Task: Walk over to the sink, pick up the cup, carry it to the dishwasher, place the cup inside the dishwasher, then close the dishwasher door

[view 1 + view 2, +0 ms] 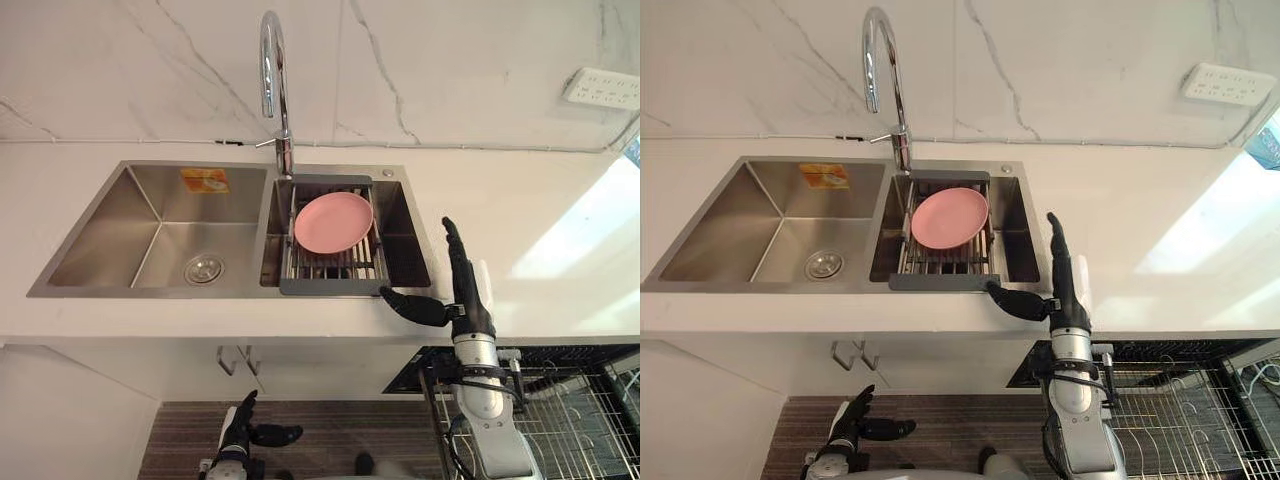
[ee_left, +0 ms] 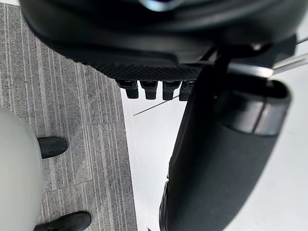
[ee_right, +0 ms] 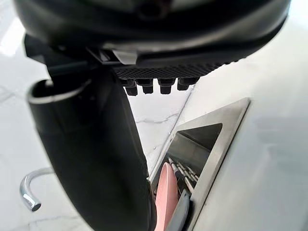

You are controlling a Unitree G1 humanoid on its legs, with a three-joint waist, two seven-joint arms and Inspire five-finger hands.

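Cup: no place can be given for it; what is seen at the sink is a pink plate [image 1: 333, 221], at frame centre, resting on a rack's bars.
Rack [image 1: 330, 287]: a dark-framed drain rack, set across the right basin of the sink [image 1: 100, 230].
Right hand [image 1: 468, 312]: released, fingers straight, thumb spread, nothing grasped; held lower right of centre, over the counter [image 1: 540, 180], just beside the sink's right rim.
Left hand [image 1: 240, 430]: hung low at the bottom edge, left of centre, over the floor; fingers relaxed, empty.
Dishwasher [image 1: 560, 352]: its wire basket [image 1: 570, 425] is seen pulled out at the lower right corner, so the door is judged open.
Risk: the plate may be taken for the cup, being the one dish seen within reach; straight fingers could also be caught on the rack's bars, or the plate tipped off them.
Hidden: the basin floor under rack and plate is covered; a cup there is possible but cannot be confirmed. The dishwasher is cut off by the frame edge.
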